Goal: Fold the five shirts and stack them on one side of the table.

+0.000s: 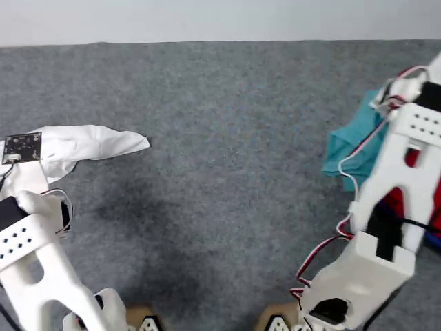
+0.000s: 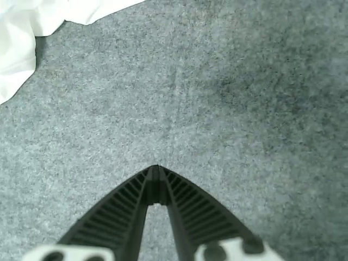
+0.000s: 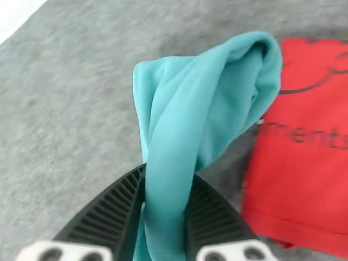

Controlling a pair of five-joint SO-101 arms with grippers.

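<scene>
the teal shirt (image 3: 217, 98) is held bunched between the jaws of the right gripper (image 3: 166, 176), at the right side of the desk (image 1: 227, 124) and just beside the red shirt (image 3: 304, 163). only a narrow twisted fold is clamped, so it is judged that the cloth could slip out if it is pulled quickly. it could also be laid down as a rope that cannot be folded flat. the hanging part could be dragged over the red shirt, and that one could be disturbed.

the left gripper (image 2: 157, 173) is closed on nothing, over bare felt near the white shirt (image 1: 89, 145). a wide free area is offered by the middle of the desk, between the white shirt and the teal one. the far edge is seen well apart from both.
</scene>
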